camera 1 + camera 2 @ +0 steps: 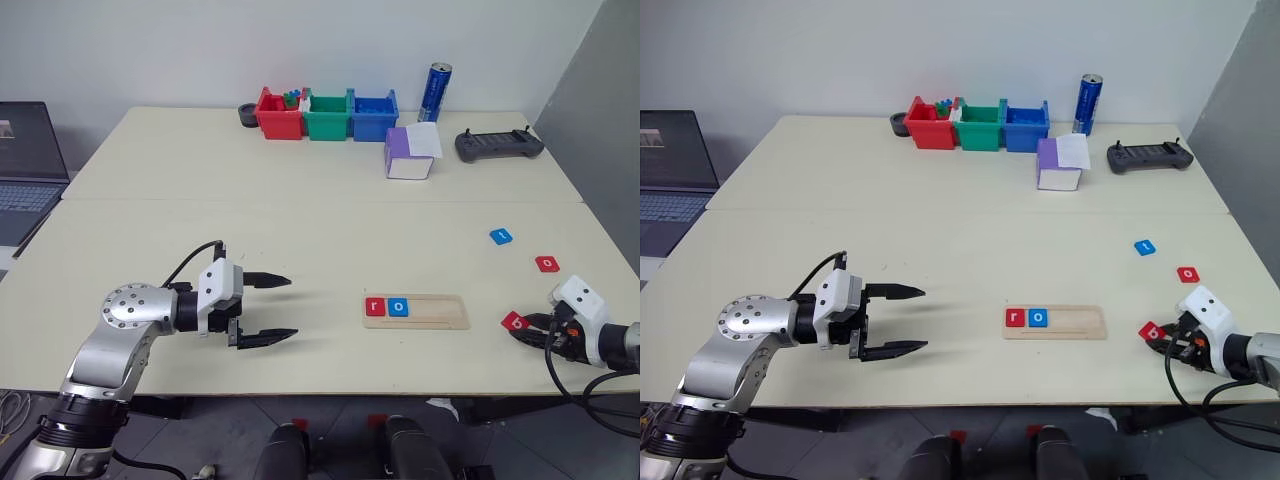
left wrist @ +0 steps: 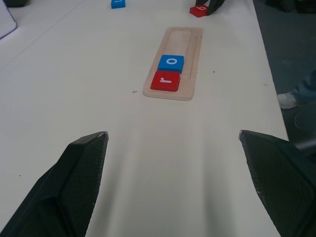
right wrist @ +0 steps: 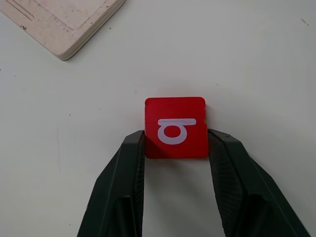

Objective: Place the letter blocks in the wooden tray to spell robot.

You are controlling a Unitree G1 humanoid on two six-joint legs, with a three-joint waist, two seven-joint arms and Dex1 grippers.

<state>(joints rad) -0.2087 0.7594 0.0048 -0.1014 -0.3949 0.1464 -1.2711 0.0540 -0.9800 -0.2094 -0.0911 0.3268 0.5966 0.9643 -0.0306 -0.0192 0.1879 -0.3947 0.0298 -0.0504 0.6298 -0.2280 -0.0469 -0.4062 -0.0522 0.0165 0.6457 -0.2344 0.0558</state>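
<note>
The wooden tray (image 1: 440,312) lies near the table's front edge, holding a red "r" block (image 1: 375,307) and a blue "o" block (image 1: 398,307) at its left end. Right of the tray, my right gripper (image 1: 522,327) is shut on a red "b" block (image 3: 175,127) that rests on the table; its fingers (image 3: 129,163) press both side edges. A blue block (image 1: 501,236) and a red block (image 1: 547,264) lie loose farther back on the right. My left gripper (image 1: 272,308) hovers open and empty left of the tray, pointing toward it.
Red (image 1: 279,113), green (image 1: 326,115) and blue (image 1: 373,115) bins stand along the far edge beside a blue can (image 1: 435,92). A purple and white box (image 1: 410,153) and a dark controller (image 1: 498,145) sit at the back right. A laptop (image 1: 25,165) is on the far left.
</note>
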